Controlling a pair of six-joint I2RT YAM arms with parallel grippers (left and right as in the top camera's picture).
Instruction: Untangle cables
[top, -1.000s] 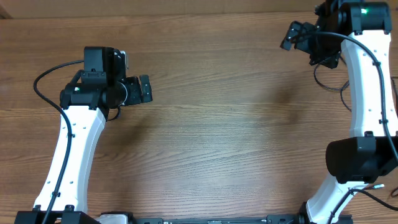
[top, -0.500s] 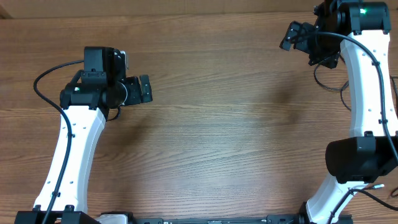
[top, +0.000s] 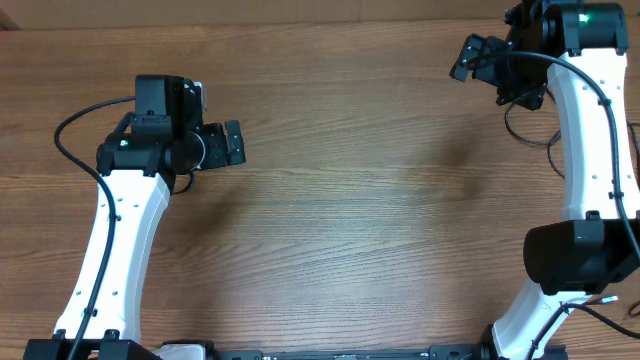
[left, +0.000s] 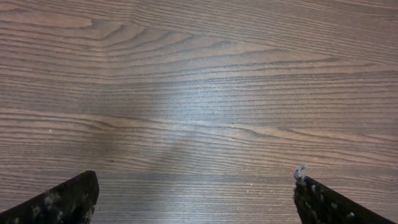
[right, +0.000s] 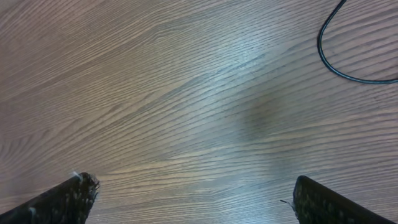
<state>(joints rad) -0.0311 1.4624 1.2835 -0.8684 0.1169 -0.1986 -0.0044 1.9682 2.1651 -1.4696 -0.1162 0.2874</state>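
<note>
Only a stretch of thin black cable (right: 328, 59) shows, curving over the wood at the top right of the right wrist view. From overhead the same cable (top: 522, 136) loops out beside the right arm, its ends hidden. My right gripper (top: 495, 76) hovers at the far right corner, open, with bare table between its fingertips (right: 78, 190). In its wrist view the right gripper (right: 196, 194) is apart from the cord. My left gripper (top: 238, 143) is open at the left, far from the cable. The left gripper (left: 196, 198) frames only wood grain.
The wooden table (top: 360, 220) spreads between the two white arms. A thick black wire (top: 68, 140) arcs off the left arm. The right arm's base (top: 570, 255) stands at the near right.
</note>
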